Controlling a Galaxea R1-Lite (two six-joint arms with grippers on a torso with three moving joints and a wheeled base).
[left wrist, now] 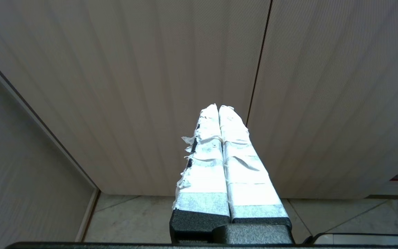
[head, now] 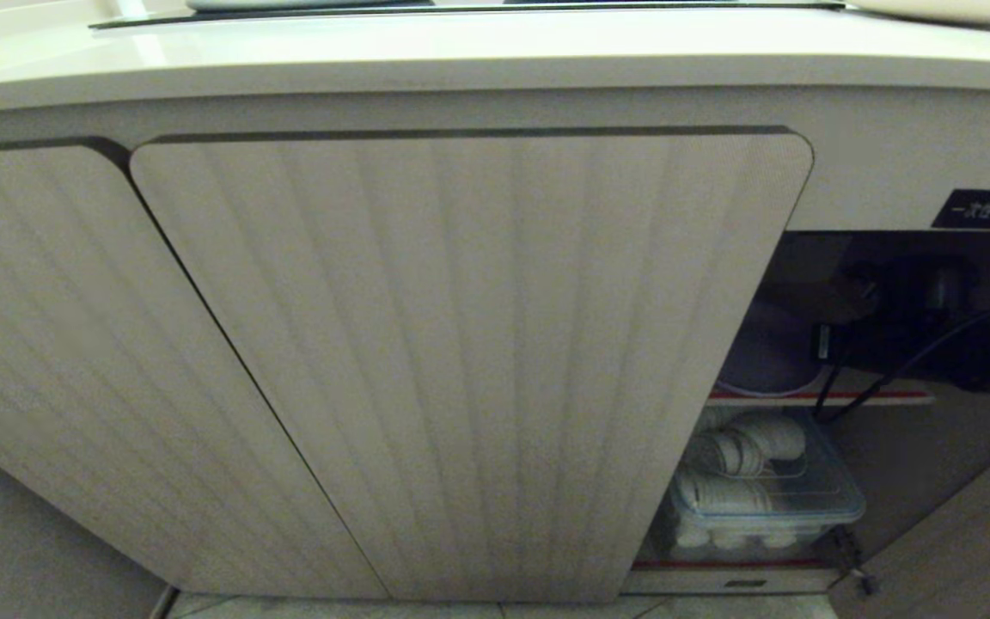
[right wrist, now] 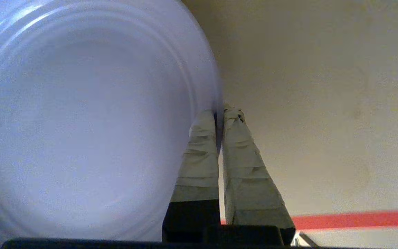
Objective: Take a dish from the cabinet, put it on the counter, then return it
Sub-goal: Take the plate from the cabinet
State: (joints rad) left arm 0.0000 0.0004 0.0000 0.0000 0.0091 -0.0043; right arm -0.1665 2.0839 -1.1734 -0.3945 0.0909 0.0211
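head view / cabinet: pale ribbed doors with rounded corners, two shut doors fill most of the view; right bay stands open.
head view / counter: cream top with rounded edge runs across above the doors; dark strip of cooktop panel at the far edge.
head view / label: small black tag with white characters, just above the open bay.
head view / open bay: upper shelf with red-edged front, dark and hard to read; a rounded greyish shape sits there beside dark arm parts and black cables, could be the dish, cannot tell.
head view / lower shelf: clear plastic container holding white bowls or cups.
left wrist view / left gripper: tape-wrapped fingers pressed together, nothing between them, hangs in front of the shut doors, floor tiles below.
right wrist view / right gripper: taped fingers clenched on the rim of the dish, thin edge pinched between the tips.
right wrist view / dish vs gripper: lavender plate stands on edge, face towards the camera, spreading away to one side of the fingers; only the rim reaches the tips.
right wrist view / surroundings: plain beige cabinet panel behind, red strip near the gripper base.
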